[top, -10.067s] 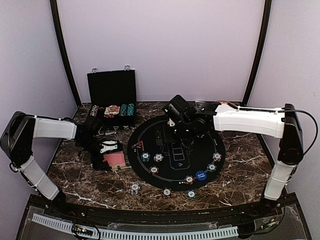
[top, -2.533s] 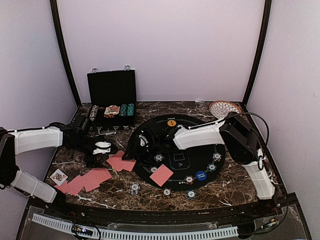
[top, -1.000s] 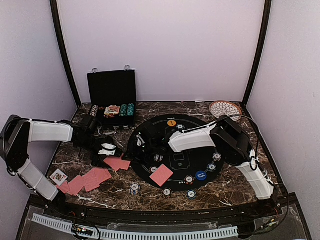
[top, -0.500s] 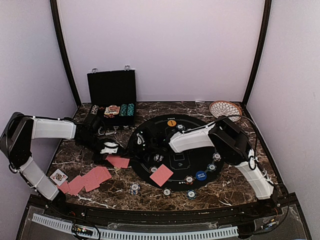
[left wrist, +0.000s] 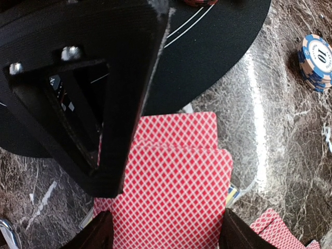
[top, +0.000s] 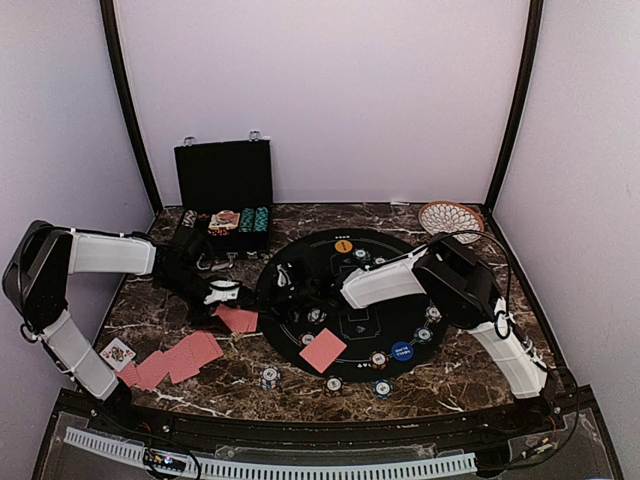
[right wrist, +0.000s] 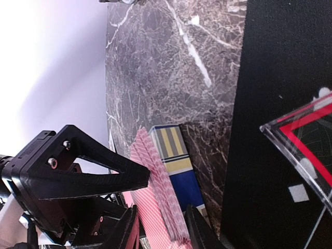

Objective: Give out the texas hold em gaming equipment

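Blue stripe-edged poker chip stack [left wrist: 315, 58] reads "10"; lettering on the blue marker disc [top: 402, 351] is too small to read. Left gripper [left wrist: 166, 231] is stretched right and tipped down, clamped on both side edges of the red-backed playing card stack [left wrist: 176, 176]. The stack lies on the dark marble table [top: 470, 370], just off the round black mat [top: 390, 325]. Right gripper [right wrist: 161, 212] reaches left, low over the mat, jaws narrow, one finger over the stack; grip unclear. Loose red-backed cards [top: 185, 355] lie fanned near the left base.
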`<state>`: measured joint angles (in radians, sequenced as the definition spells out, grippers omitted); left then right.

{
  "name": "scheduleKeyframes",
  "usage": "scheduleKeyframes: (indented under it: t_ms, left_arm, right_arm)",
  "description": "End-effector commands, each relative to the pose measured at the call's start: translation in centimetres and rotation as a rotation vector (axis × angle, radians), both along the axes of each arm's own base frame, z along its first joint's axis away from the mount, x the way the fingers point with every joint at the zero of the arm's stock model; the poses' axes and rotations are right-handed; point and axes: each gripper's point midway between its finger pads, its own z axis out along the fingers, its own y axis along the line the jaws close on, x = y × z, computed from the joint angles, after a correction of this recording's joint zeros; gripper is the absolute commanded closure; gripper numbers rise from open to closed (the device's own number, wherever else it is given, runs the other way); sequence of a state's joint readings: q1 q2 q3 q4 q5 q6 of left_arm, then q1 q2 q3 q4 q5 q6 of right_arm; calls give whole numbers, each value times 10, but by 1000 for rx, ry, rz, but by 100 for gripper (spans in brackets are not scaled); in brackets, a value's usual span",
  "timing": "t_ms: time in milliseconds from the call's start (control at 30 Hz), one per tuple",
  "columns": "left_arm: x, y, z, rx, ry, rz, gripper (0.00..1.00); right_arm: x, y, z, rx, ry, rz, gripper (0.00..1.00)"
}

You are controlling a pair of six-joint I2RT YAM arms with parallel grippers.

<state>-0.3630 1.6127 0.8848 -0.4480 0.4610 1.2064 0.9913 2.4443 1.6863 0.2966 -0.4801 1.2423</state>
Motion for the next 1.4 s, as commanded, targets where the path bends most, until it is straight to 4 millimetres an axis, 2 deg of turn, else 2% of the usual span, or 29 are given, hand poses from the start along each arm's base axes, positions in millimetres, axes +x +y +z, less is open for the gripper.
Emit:
scheduleKeyframes:
  t_ms: [0,167,300,533,600,667,700,733,833,1100,1367]
  left_arm:
    - [4,-11,8,-53,32,33,31]
    - [5,-13,9,-64,71,80,31]
    - [5,-14,10,-71,82,91,31]
    - [1,-13,11,-65,85,82,30]
    - [0,-12,12,-62,80,75,26]
    - [-1,-11,13,-60,73,66,14]
    - [-2,-11,15,-59,69,61,5]
    - [-3,-10,15,-57,63,48,3]
    - [-7,-8,22,-46,52,15,1]
    - [-5,0,35,-9,-11,-26,1]
    - [-14,4,25,15,34,-43,1]
  right_arm:
    - [-16,16,22,123,-16,75,71]
    - [-18,21,13,115,8,88,73]
    - [-20,22,6,121,38,94,79]
    - [-14,16,5,114,40,69,98]
    - [-12,11,2,109,51,51,100]
    - [-11,10,4,116,53,45,100]
    - [-11,10,4,115,53,45,100]
    - [-11,9,4,114,50,45,100]
    - [-11,9,11,114,31,50,100]
    - [-17,6,47,155,-13,89,100]
    - [-26,2,60,201,8,115,100]
